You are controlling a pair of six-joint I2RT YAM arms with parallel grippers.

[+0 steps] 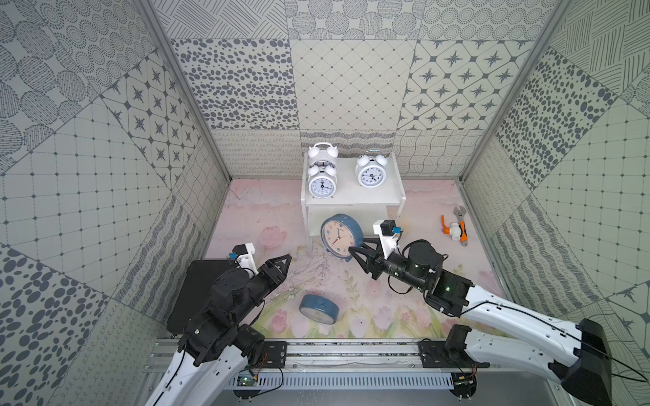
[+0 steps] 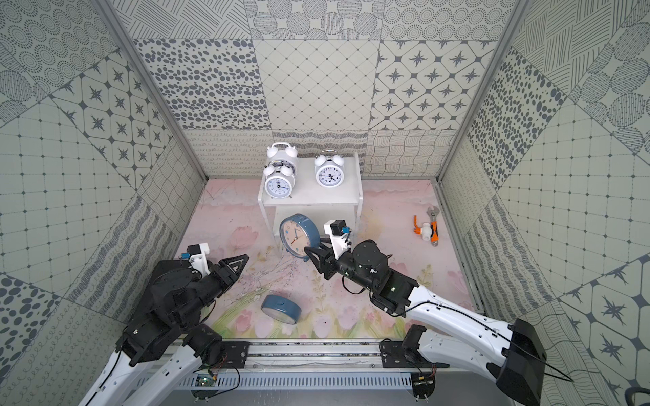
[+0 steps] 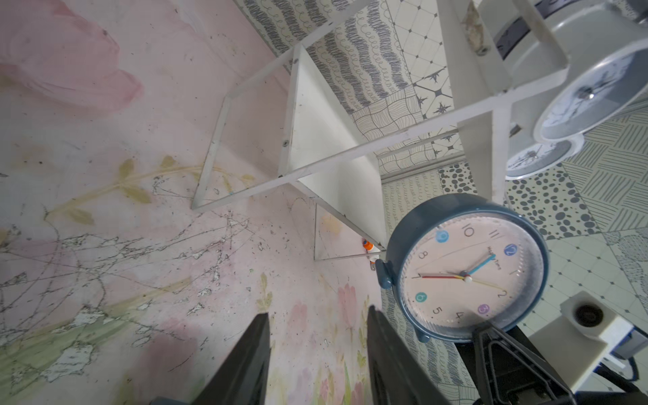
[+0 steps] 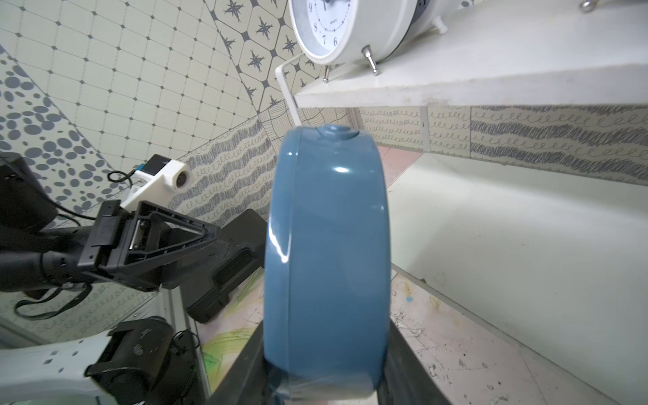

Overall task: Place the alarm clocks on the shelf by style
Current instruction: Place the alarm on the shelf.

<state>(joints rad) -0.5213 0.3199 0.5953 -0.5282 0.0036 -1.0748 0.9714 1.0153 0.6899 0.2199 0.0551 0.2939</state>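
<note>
Working from the bench [image 1: 246,218] down: the shelf [image 1: 351,202] stands at the far side, its lower tier empty.

The right gripper [image 1: 357,246] has its fingers clamped across the lower rim of a blue clock [image 1: 339,235]. The clock is upright, just in front of the lower tier opening and not yet inside. The left gripper [image 1: 286,258] hovers over the bench, fingers [image 3: 252,357] apart on nothing.

A second blue clock [image 1: 319,309] stands upright on the bench near the front edge, apart from both grippers. Three white clocks occupy the top tier: two at one end, one [image 1: 323,151] behind the other [image 1: 322,181], and a third [image 1: 370,172] at the other end. An orange-and-white tool [image 1: 455,228] lies off to the side, clear of the work.

Hazards I judge from here:

- Clearance. In the right wrist view the held clock's top button sits close under the top tier's front edge. Any lift during entry would strike that edge.
- Shelf shift. The unit looks light on thin legs. A knock from the clock or the fingers could slide it and topple the white clocks.
- Grip. The casing is smooth and curved, and it is held low on the rim. I expect it could pivot or slip if it catches a leg.
- Release. Opening before the feet sit on the tier may tip the clock forward onto the bench.
</note>
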